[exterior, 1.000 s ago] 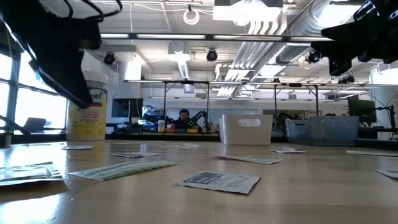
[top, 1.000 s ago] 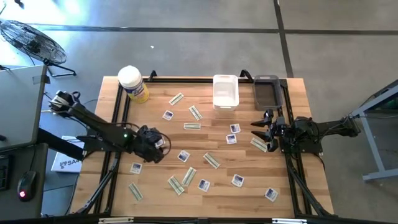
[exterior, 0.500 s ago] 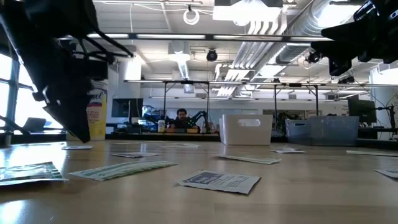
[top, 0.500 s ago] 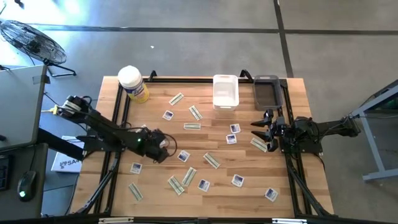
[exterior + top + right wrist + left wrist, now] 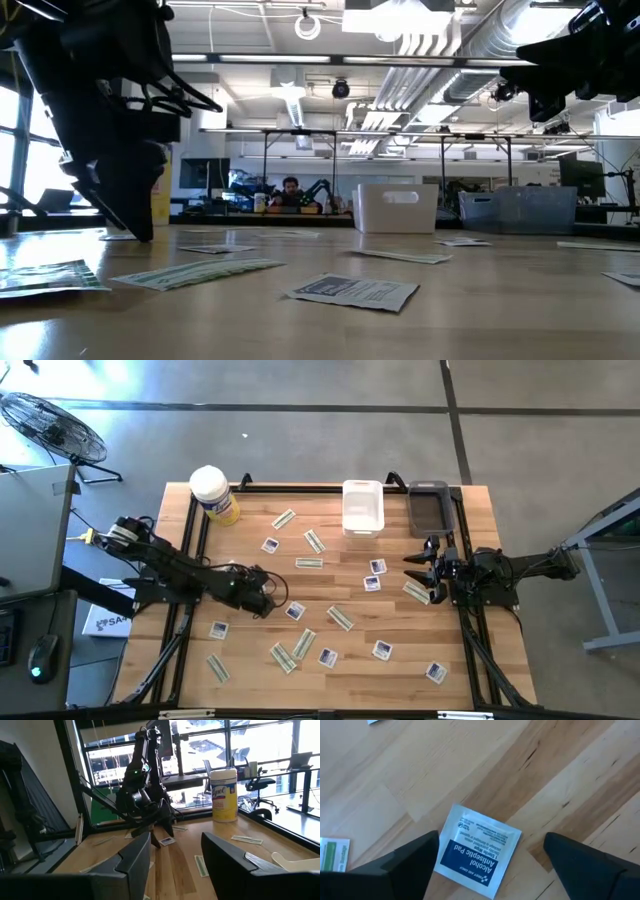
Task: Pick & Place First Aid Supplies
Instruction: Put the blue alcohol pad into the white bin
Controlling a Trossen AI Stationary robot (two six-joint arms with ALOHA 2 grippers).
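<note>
Wooden table [image 5: 250, 670] from above: packets [image 5: 339, 618] lie scattered, left gripper [image 5: 272, 600] at nine o'clock, right gripper [image 5: 420, 568] at three. Left wrist: fingers [image 5: 410, 865] apart, straddling one square packet [image 5: 477, 850]. Right wrist: fingers [image 5: 135, 860] apart, empty.

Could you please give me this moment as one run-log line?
left gripper: open, over alcohol pad packet | right gripper: open, waiting near table's right edge

A robotics lab: exposed ceiling ducts [image 5: 470, 40] and strip lights above long workbenches [image 5: 400, 135], concrete floor [image 5: 300, 440] (a pedestal fan [image 5: 45, 425] stands nearby), large windows [image 5: 260, 745].
</note>
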